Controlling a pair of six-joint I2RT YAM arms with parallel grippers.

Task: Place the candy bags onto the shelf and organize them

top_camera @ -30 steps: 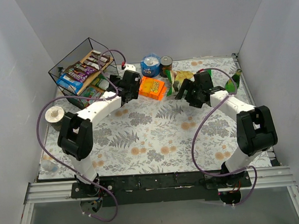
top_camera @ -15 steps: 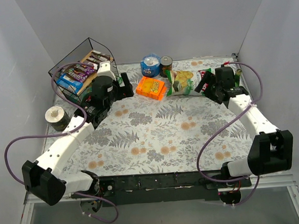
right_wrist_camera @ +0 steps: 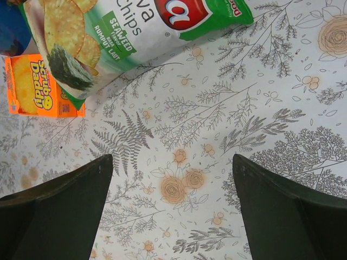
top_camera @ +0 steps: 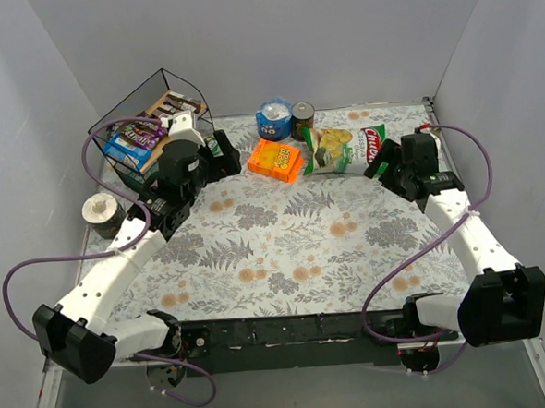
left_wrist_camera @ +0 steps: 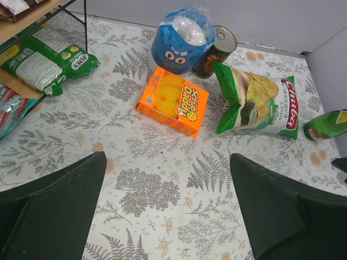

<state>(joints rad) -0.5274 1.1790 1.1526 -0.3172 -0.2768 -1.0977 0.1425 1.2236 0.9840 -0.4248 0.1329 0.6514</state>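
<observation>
The placing step looks all but finished: the candy bags (top_camera: 132,139) lie stacked on the upper board of the shelf (left_wrist_camera: 69,26) at the table's far left corner, and I see none loose on the floral table cover (top_camera: 283,231). What remains, as I judge it, is tidying. The green pouch (left_wrist_camera: 43,60) on the lower board sticks out past the wire frame onto the cover. The left gripper (left_wrist_camera: 167,162) hangs just in front of the shelf, fingers spread wide and holding nothing. The right gripper (right_wrist_camera: 172,162) hovers beside the cassava chip bag (right_wrist_camera: 124,32), likewise spread and empty. The next move probably falls to the left arm: a low approach under the upper board to nudge that pouch in, keeping clear of the thin wires. The orange Scrub Daddy box (left_wrist_camera: 174,102) lies close by and should not be bumped. Compared with a second ago, both grippers have risen. The right gripper has slid off the chip bag toward the right wall, so the bag's red logo now shows.
</observation>
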